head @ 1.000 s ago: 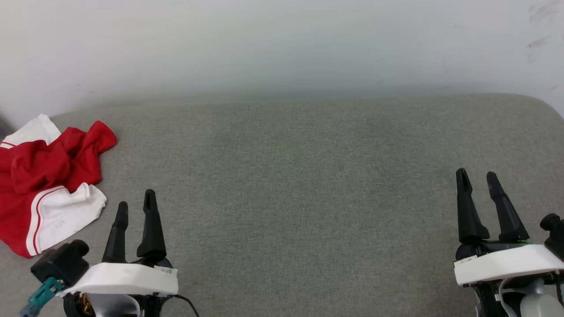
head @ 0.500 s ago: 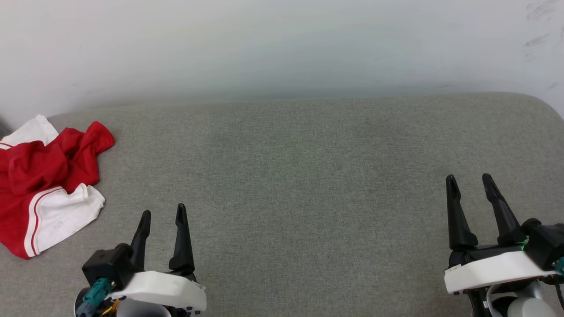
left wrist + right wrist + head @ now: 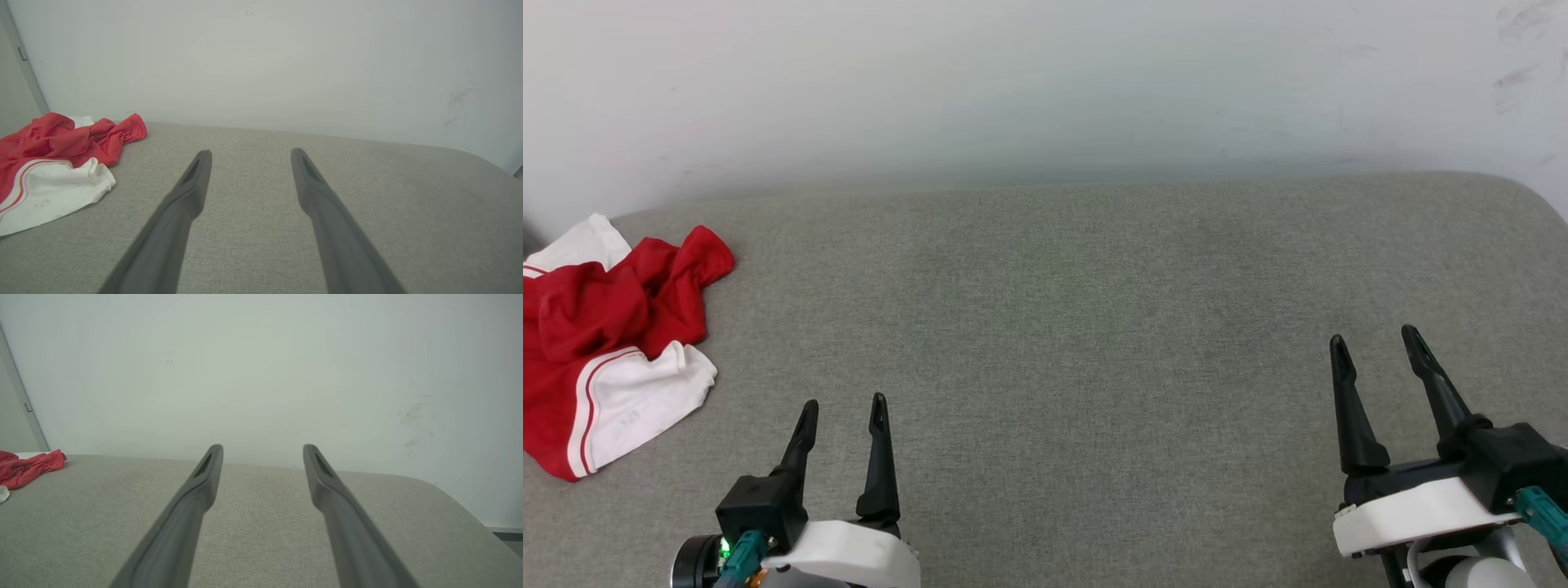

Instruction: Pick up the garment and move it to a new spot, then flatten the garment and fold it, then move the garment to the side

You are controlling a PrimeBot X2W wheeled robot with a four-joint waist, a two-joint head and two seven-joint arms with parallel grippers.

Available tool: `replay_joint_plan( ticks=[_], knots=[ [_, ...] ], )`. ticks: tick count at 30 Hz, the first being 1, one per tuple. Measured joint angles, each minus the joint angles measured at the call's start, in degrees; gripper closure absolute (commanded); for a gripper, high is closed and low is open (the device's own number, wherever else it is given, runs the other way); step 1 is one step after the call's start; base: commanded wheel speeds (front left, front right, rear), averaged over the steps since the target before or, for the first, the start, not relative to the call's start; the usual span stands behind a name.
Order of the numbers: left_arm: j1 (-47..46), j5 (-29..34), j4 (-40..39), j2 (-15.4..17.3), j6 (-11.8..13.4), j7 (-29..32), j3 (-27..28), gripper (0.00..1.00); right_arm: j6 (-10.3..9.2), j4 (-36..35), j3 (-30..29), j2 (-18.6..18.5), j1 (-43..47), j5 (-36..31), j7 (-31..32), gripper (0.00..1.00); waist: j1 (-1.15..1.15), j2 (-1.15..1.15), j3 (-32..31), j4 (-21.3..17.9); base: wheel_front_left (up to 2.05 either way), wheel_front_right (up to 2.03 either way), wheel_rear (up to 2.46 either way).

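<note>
A pale, plain wall (image 3: 1045, 82) is running across the back of the scene, showing a few dark scuff marks (image 3: 1521, 49) toward its right end, and a thin grey door frame (image 3: 23, 61) is standing at its left end in the left wrist view. Against the wall a wide grey woven cushion (image 3: 1094, 310) is stretching from side to side, its far right corner rounding off. The shirt (image 3: 605, 335) is lying crumpled in a heap at the far left end of the cushion, close to the wall, with its red body bunched up behind and a white sleeve with red stripe trim spreading out toward the robot; the left edge of the head view is cutting part of it off. The left gripper (image 3: 844, 403) is reaching forward over the cushion at the lower left, its two dark fingers (image 3: 192, 192) standing well apart with nothing between them and pointing toward the wall. The shirt is lying to the left of this gripper and farther from the robot, near it but not touching. The right gripper (image 3: 1374, 336) is reaching forward at the lower right, its fingers (image 3: 200, 486) also spread wide and empty, aiming at the wall and leaning slightly left in the head view, well apart from the shirt across the bare middle of the cushion.
</note>
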Motion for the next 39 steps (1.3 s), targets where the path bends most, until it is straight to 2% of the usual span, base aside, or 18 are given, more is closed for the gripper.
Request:
replay_joint_plan(
  ticks=[9,17,27,33,39],
  knots=[
    [1.06,2.6,-0.97,-2.1,-2.4,-1.21,3.11,0.0,0.01,-0.32,-0.01,-0.01,0.18,-3.2,-1.04,0.0,0.0,0.0,0.3,-0.15,0.0,0.0,0.0],
    [2.12,6.73,-1.71,-4.6,-6.43,-2.14,7.35,0.0,0.09,-0.65,-0.44,-0.01,0.27,-5.46,-2.07,0.0,0.0,0.0,0.51,-0.23,0.0,0.0,0.0],
    [2.47,12.39,-1.87,-6.54,-9.87,-3.21,9.42,0.0,0.09,-1.04,-0.49,-0.01,0.4,-8.91,-3.16,0.0,0.0,0.0,1.02,0.05,0.0,0.0,0.0],
    [2.69,15.38,-1.91,-6.94,-11.27,-3.9,10.73,0.0,0.09,-1.75,0.76,-0.02,0.94,-10.4,-3.65,0.0,0.0,0.0,1.34,1.84,0.0,0.0,0.0],
    [3.18,18.06,-2.13,-7.2,-12.63,-4.46,12.1,0.0,0.09,-2.04,2.59,-0.03,1.69,-12.87,-4.37,0.0,0.0,0.0,1.55,6.07,0.0,0.0,0.0]
  ],
)
